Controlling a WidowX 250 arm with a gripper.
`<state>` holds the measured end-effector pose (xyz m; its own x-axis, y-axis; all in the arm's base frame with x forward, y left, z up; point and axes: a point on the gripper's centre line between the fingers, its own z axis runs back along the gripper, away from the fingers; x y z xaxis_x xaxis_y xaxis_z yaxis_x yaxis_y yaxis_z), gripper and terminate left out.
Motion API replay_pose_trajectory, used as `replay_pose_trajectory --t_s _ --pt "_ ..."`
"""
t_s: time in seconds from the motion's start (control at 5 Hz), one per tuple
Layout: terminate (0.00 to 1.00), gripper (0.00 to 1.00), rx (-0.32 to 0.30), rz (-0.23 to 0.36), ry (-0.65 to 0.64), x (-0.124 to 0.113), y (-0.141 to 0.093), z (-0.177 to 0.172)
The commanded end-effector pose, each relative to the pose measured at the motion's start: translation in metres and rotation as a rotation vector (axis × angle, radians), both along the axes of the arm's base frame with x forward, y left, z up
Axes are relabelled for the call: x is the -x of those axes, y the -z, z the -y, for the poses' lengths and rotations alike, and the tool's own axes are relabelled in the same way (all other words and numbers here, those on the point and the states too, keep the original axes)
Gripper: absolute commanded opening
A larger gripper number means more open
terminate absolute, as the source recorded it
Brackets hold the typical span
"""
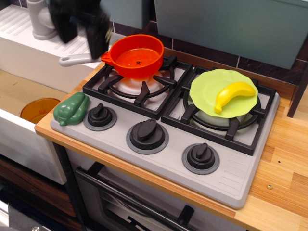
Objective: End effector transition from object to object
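At the upper left, above the orange pan's [138, 57] grey handle [77, 59], the motion-blurred black gripper [82, 33] hangs fingers-down, holding nothing; whether its prongs are apart or together cannot be told.

Pale wooden table [284, 159] along the right; dark tiled wall [250, 65] behind, under blue-grey cabinets [231, 24]. White sink [29, 53] at left, grey faucet [38, 19] above. Soft, even light.

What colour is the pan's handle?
Grey handle on the round orange pan, in the only view.
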<state>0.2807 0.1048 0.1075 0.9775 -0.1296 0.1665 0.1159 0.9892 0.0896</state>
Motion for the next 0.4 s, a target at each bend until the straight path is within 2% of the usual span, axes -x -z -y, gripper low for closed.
replay_pose_trajectory --t_s 0.0,0.2 --pt "0.0 1.0 0.004 0.131 -0.01 -0.004 0.037 -0.016" --pt "0.0 1.0 -0.003 0.172 -0.019 -0.001 0.061 -0.012"
